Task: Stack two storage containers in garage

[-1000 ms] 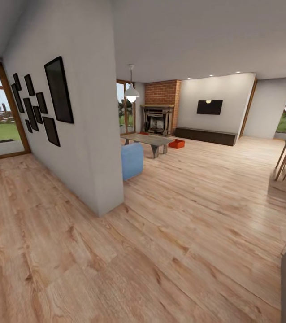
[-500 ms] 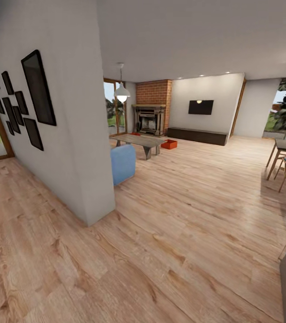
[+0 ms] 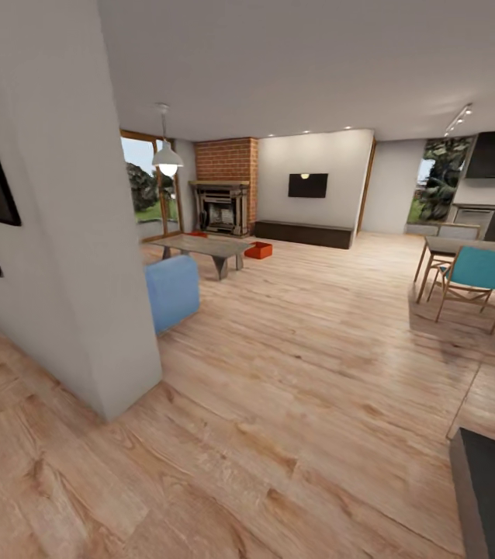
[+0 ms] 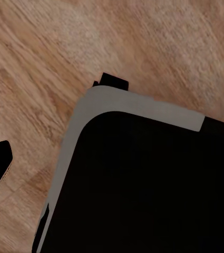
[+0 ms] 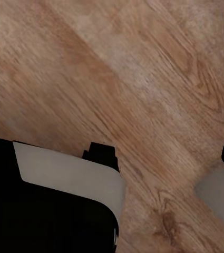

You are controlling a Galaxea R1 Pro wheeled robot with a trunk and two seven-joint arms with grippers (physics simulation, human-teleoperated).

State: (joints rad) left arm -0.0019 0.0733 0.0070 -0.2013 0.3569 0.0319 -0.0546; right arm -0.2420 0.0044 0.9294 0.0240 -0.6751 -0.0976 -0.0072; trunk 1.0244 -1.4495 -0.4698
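While I face the living room (image 3: 294,295), one storage container (image 3: 259,250) sits far ahead of my pincers, beside the low table (image 3: 205,247). Nothing is moved yet; both pincers are open.

2 orange-red storage containers: one (image 3: 259,250) beside the low table (image 3: 201,247), the other (image 3: 197,234) partly hidden behind it. 1 blue sofa (image 3: 172,292), 1 brick fireplace (image 3: 223,196), 1 pendant lamp (image 3: 167,159), 1 wall TV (image 3: 308,185), 1 teal chair (image 3: 476,277).
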